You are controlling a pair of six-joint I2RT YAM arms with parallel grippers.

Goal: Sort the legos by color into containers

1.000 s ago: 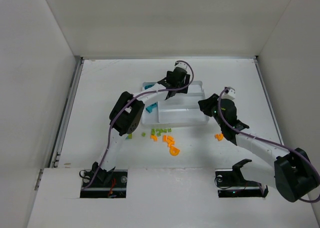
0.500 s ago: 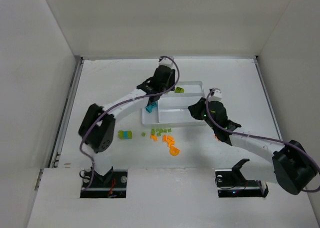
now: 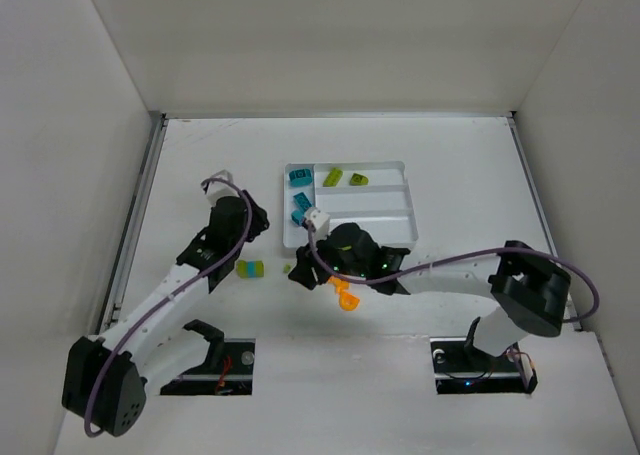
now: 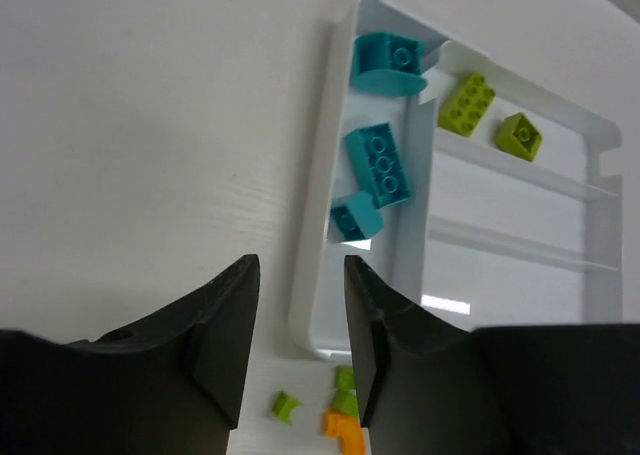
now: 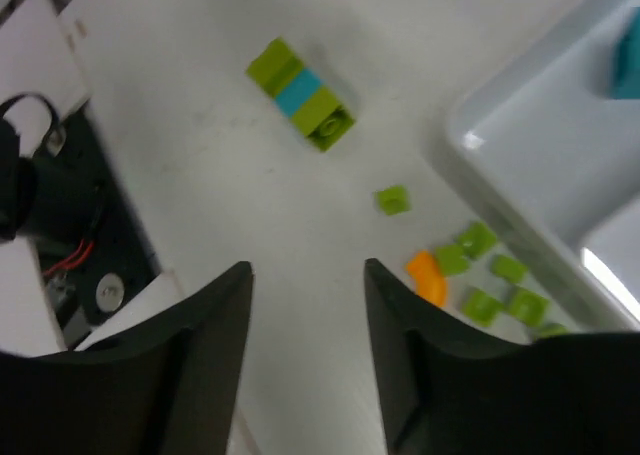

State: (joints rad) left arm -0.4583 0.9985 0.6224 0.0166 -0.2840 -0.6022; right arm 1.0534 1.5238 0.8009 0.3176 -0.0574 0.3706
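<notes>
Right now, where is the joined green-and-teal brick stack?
In the top view, the green-teal-green stack lies on the table outside the white tray, off its near left corner and just left of a small loose green piece.

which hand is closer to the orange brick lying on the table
Right. The right hand is just left of the orange brick. The left hand is farther away, up and left, beside the tray.

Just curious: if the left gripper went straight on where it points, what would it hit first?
Probably the white tray, its near corner lying between the left gripper fingers; possibly bare table first, depth unclear.
</notes>
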